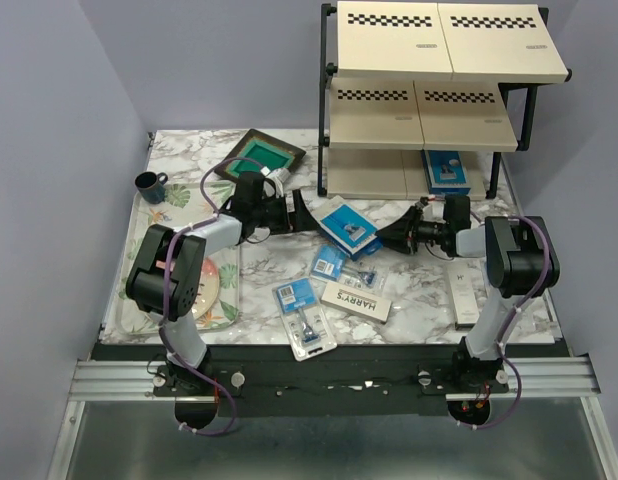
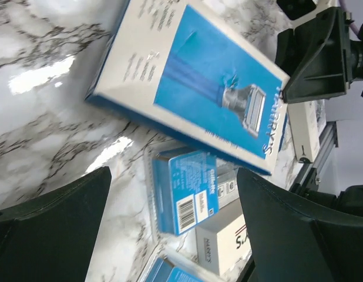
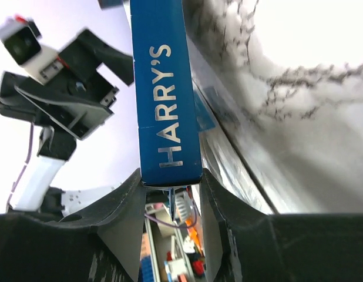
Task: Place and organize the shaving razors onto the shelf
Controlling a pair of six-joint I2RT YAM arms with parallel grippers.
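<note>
Our right jaws clamp the thin end of the dark-blue flat cardboard razor box (image 1: 347,226) in the middle of the marble tabletop (image 1: 264,265). Its length runs toward our left jaws, which gape wide and empty. The black-framed, beige-boarded shelf (image 1: 389,45) stands beyond, nearer the right jaws.

The bench (image 2: 46,76) is smooth, glossy, marble-patterned, throwing back light. The dark-blue box (image 2: 193,76) is printed card with a slight sheen. The 3 blister packs (image 1: 307,320) are clear shiny plastic. The shelf (image 1: 389,50) has a black metal frame and matt beige boards.
</note>
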